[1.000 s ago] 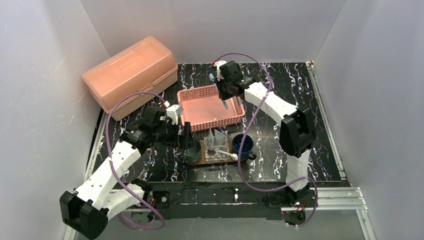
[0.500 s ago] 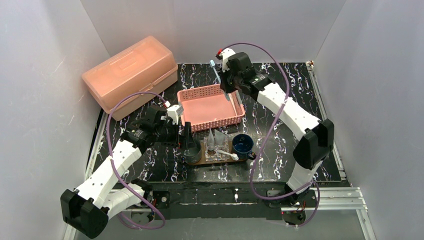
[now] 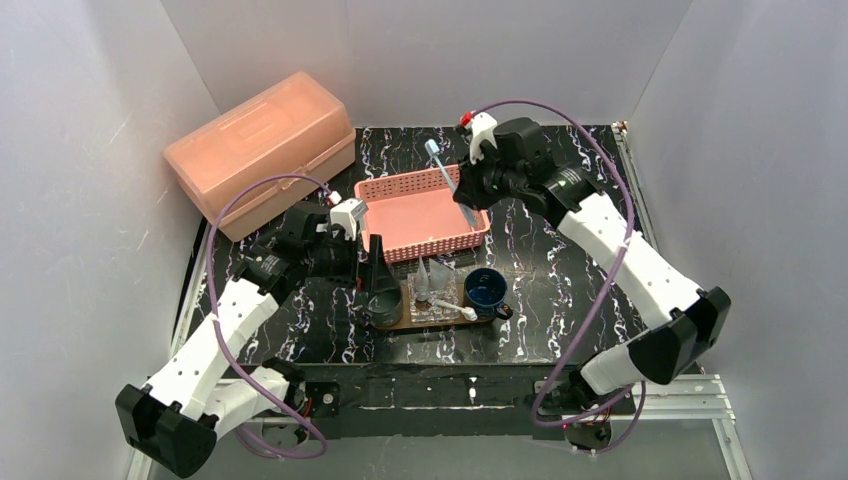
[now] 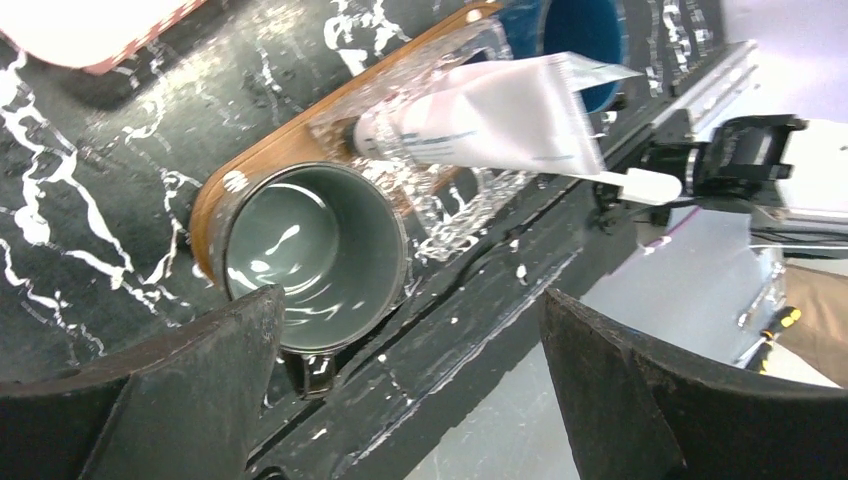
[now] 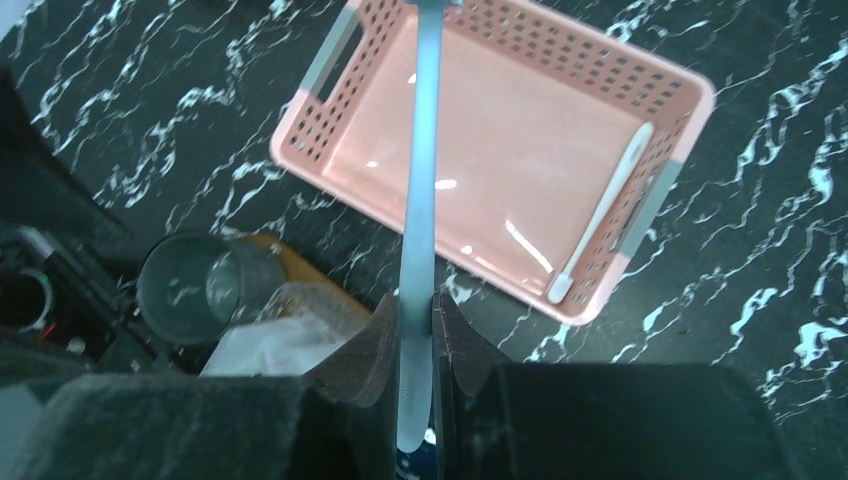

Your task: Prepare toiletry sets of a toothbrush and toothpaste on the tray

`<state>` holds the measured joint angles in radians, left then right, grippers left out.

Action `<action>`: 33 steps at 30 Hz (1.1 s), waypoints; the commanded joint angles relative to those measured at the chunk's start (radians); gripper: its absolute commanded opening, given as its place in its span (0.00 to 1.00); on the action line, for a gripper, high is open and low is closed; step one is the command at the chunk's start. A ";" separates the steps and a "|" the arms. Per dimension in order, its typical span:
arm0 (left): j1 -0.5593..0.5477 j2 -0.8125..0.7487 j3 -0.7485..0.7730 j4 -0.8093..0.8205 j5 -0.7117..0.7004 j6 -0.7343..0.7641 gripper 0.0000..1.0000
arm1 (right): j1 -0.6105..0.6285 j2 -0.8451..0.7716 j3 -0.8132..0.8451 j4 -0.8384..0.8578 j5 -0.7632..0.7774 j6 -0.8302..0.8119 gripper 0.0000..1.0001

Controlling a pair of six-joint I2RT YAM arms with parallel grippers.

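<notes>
While the wooden tray (image 4: 280, 145) lies on the black marbled bench (image 3: 520, 320), just in front of the pink basket (image 3: 435, 243) and between the two arms, its load can be read off in a row. A grey cup (image 4: 315, 250) is set at the left end and a small clear box (image 4: 455, 190) in the middle. A blue mug (image 3: 486, 290) is seen at the right end, on the board. Two silvery toothpaste tubes (image 3: 432, 278) are stood in the clear box, caps down. A white toothbrush (image 3: 456, 311) is laid along the near side, head toward the mug. Now, up over the basket, a pale blue toothbrush (image 5: 420, 170) is held tilted. It is clamped near its handle end by the right jaws, which are closed narrowly on it. A second white toothbrush (image 5: 603, 215) is seen lying inside the basket along one short wall. The left jaws are spread wide with nothing between them, hung well above the grey cup. A lidded pink box (image 3: 262, 150) is parked at the far left corner of the bench, well apart from the tray.
</notes>
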<state>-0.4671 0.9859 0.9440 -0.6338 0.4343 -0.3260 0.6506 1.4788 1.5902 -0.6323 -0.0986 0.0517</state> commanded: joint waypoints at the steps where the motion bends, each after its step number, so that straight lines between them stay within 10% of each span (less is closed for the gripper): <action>1: -0.005 -0.010 0.085 -0.012 0.120 -0.028 0.98 | 0.004 -0.105 -0.061 -0.045 -0.122 -0.007 0.01; 33: -0.014 -0.043 0.296 0.005 0.614 -0.022 0.94 | 0.059 -0.341 -0.400 0.071 -0.909 0.048 0.01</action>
<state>-0.4728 0.9581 1.1984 -0.6327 0.9703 -0.3588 0.6670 1.1553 1.1877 -0.6277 -0.9150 0.0761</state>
